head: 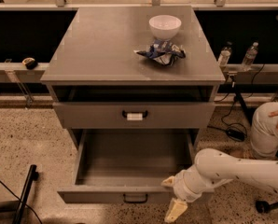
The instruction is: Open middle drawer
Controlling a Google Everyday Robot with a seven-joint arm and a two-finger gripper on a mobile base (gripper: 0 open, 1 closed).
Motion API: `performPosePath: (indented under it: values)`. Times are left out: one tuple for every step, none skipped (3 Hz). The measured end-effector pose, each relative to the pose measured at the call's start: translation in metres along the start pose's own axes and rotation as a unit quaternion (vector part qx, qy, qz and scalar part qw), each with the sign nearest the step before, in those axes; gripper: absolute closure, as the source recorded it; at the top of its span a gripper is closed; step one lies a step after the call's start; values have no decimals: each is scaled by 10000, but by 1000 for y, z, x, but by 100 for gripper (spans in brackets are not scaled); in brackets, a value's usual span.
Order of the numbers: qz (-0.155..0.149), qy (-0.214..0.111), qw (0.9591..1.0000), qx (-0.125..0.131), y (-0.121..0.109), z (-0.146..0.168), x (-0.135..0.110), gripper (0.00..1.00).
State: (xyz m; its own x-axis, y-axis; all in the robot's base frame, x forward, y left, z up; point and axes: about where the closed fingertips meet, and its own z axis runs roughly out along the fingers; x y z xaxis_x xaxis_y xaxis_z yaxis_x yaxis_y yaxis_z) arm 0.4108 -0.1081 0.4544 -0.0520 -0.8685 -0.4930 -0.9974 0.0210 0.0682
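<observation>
I am looking down on a grey metal cabinet standing on a speckled terrazzo floor. The middle drawer, a grey flat-front drawer with a small plain black bar handle, is sitting pulled far out towards me, showing its bare grey inside. Above it, the taller grey drawer with a white tag on its handle is sitting nearly flush, with a dark gap showing between it and the cabinet top.

The white robot arm is reaching in from the right edge, low in the view. Its gripper is hanging at the right end of the middle drawer's front panel, just beside the black handle but not on it. The two cream fingers are standing spread apart, one at the level of the panel's top edge and one pointing down towards the floor, and they are gripping nothing.

On the cabinet top a white round bowl is resting just behind a crumpled blue-and-white packet. Two clear plastic bottles are standing on a ledge to the right, and a person's knee in light trousers is showing at the right edge.
</observation>
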Motion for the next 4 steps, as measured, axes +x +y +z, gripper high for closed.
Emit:
performPosePath:
  values:
    - [-78,-207,9991,355,-8,-17,-12,22]
    - [-140,-601,9938,928,-31,-53,-22,3]
    - [-201,-1233,9818,1432,-52,-96,-31,0]
    - [-201,-1233,9818,1432,-52,-96,-31,0]
